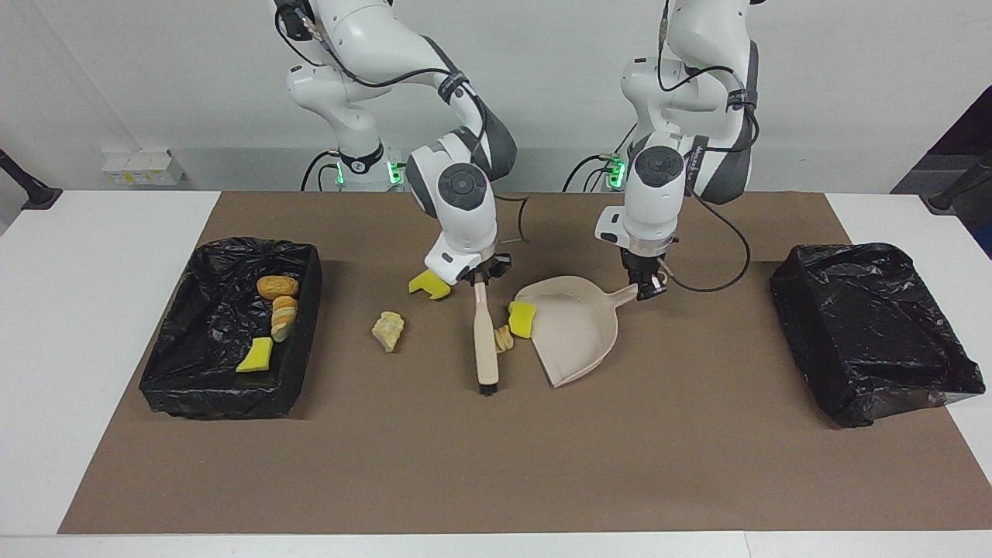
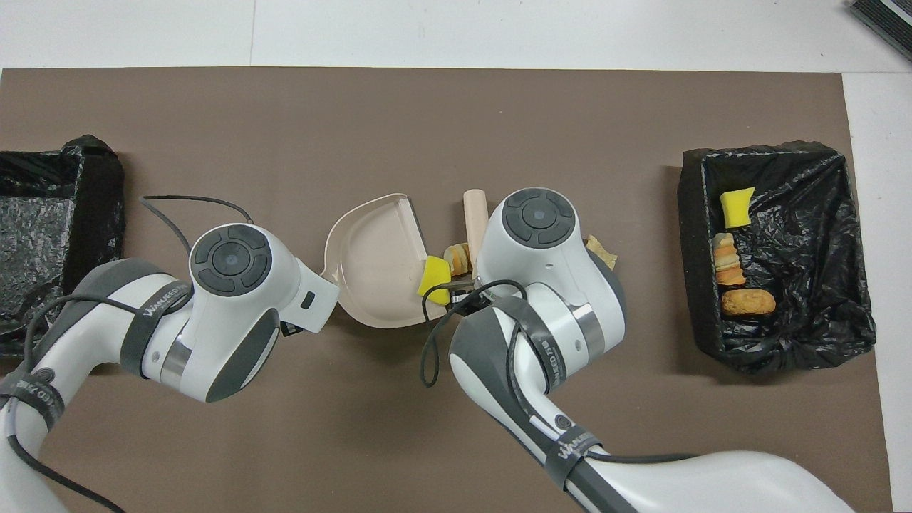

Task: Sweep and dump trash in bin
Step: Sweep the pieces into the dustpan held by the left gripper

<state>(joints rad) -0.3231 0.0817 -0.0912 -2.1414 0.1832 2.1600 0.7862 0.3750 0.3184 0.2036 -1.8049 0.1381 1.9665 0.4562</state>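
My right gripper is shut on the handle of the beige brush, whose bristle end rests on the mat. My left gripper is shut on the handle of the beige dustpan, whose mouth faces the brush. A yellow sponge chunk sits at the pan's mouth, and a tan bread piece lies between it and the brush. Another yellow chunk lies by the right gripper. A pale tan piece lies toward the right arm's end. In the overhead view both wrists hide the grippers.
A black-lined bin at the right arm's end holds two bread pieces and a yellow sponge. A second black-lined bin stands at the left arm's end. A brown mat covers the table.
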